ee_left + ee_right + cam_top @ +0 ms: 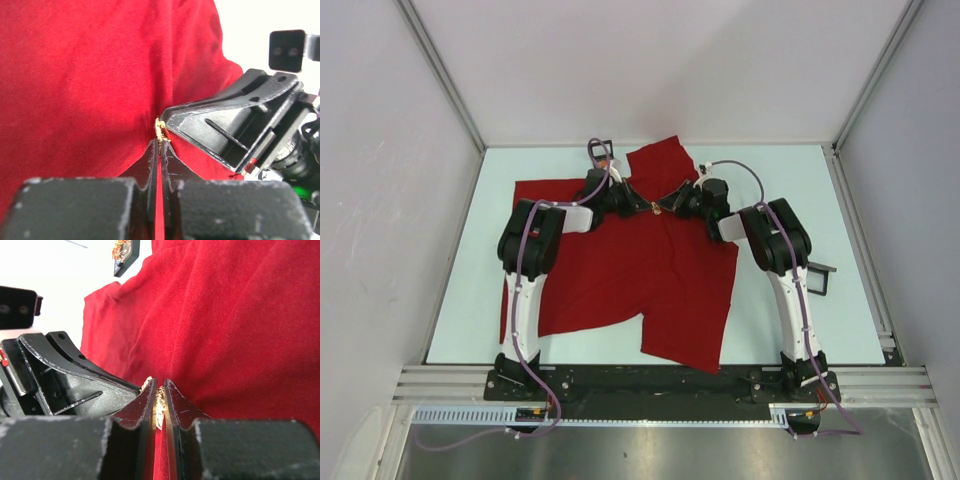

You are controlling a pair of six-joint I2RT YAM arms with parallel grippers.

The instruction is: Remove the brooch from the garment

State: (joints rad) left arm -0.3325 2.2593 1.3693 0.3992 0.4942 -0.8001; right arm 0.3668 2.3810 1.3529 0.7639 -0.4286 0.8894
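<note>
My left gripper is pinched tight on the brooch — a small gold piece on the garment, in its upper middle, where the red cloth puckers into folds. My right gripper comes in from the garment's right side and meets the left one there. Its two fingers are clamped on the same brooch, with gold showing in the narrow slit between them. The two sets of fingertips almost touch over the pin. The garment lies spread and creased on the table — just off the garment's far edge stands a small black tray
</note>
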